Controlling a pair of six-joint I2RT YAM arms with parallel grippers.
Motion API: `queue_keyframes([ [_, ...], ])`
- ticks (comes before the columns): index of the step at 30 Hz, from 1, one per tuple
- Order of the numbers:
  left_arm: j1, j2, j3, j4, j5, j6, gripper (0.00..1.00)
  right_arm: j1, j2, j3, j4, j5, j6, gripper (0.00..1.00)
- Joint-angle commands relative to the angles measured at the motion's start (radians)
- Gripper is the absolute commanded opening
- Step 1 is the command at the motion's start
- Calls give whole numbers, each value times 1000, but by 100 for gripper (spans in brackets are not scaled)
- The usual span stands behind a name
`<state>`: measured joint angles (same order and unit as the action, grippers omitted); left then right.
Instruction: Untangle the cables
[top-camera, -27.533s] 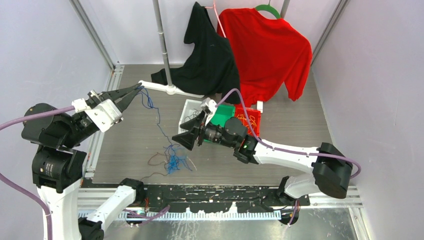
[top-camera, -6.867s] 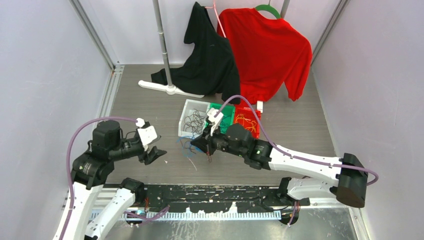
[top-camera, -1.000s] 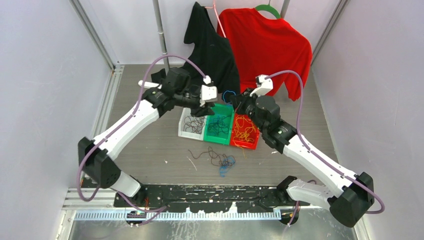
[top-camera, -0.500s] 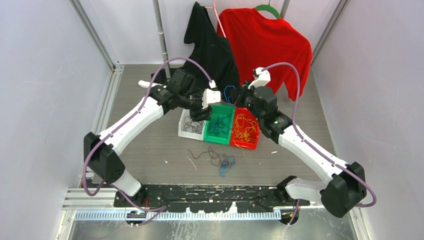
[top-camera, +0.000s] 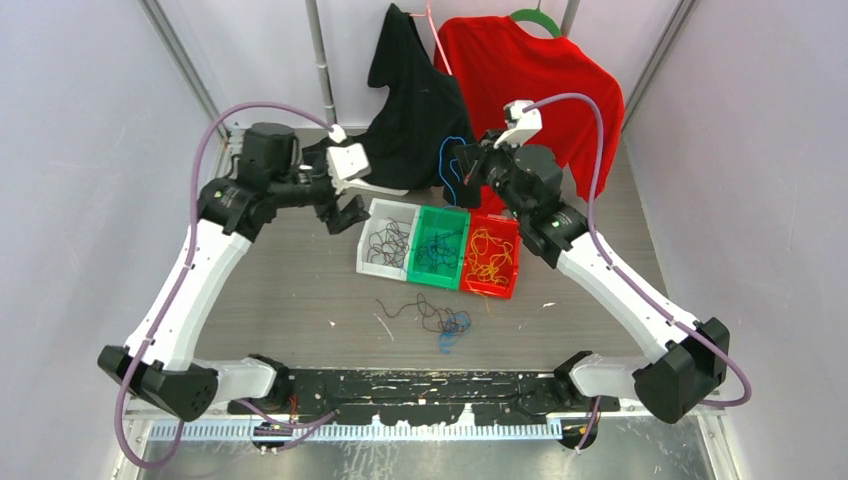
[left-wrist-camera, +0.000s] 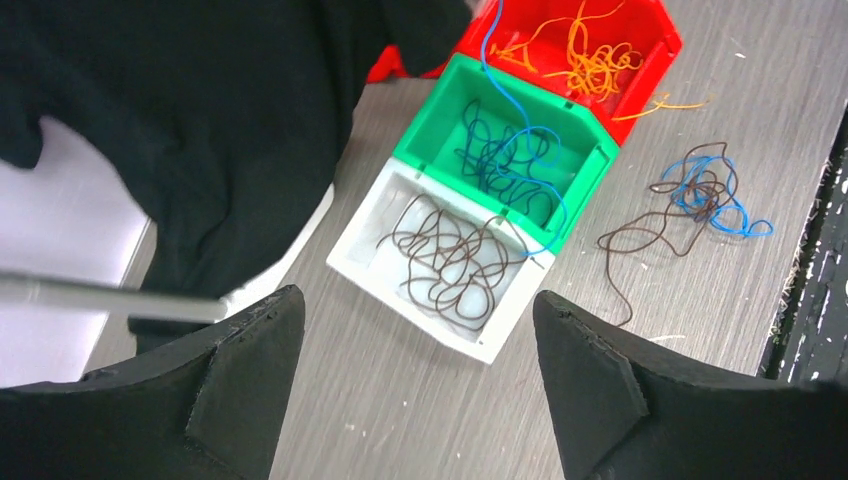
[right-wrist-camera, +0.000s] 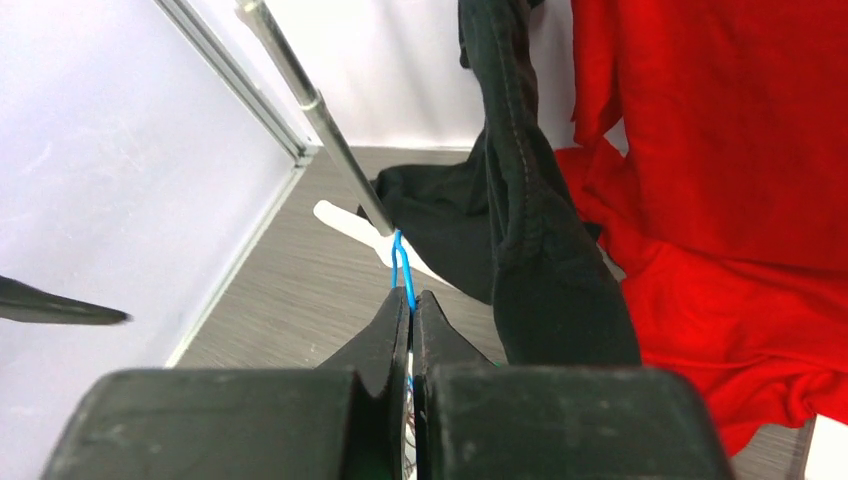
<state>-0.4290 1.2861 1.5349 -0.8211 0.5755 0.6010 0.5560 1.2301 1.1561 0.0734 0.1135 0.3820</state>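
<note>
My right gripper (top-camera: 463, 166) is shut on a blue cable (top-camera: 444, 172), held high behind the bins; in the right wrist view the blue cable (right-wrist-camera: 400, 262) loops out of the pinched tips of that gripper (right-wrist-camera: 410, 296). The strand hangs down into the green bin (left-wrist-camera: 432, 128). My left gripper (top-camera: 350, 213) is open and holds nothing, up and left of the white bin (top-camera: 363, 260); the left wrist view shows that gripper (left-wrist-camera: 417, 298) above the floor by the white bin (left-wrist-camera: 352, 266). A small blue and brown tangle (top-camera: 441, 320) lies on the floor in front of the bins.
Brown cables (left-wrist-camera: 452, 256) lie in the white bin, dark and blue ones in the green bin (top-camera: 440, 213), orange ones (left-wrist-camera: 590, 66) in the red bin (top-camera: 489, 290). A black garment (top-camera: 418, 110) and a red shirt (top-camera: 540, 100) hang from a rack at the back.
The left gripper has opened wide and swung back to the left, away from the bins. The right gripper has stayed shut on the blue cable, shifting slightly back.
</note>
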Motion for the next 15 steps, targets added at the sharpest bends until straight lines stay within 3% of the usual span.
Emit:
queue_keyframes([
  [1, 79, -97, -17, -66, 15, -28, 84, -3, 14, 31, 5, -12, -80, 1],
  [3, 102, -124, -33, -73, 23, -30, 85, -4, 13, 61, -12, 46, -137, 1],
  [8, 109, -165, -58, -84, 32, -35, 85, -13, 49, 178, -57, 20, -184, 1],
  [15, 109, -193, -78, -82, 24, -45, 86, -14, 60, 175, -20, 26, -186, 1],
])
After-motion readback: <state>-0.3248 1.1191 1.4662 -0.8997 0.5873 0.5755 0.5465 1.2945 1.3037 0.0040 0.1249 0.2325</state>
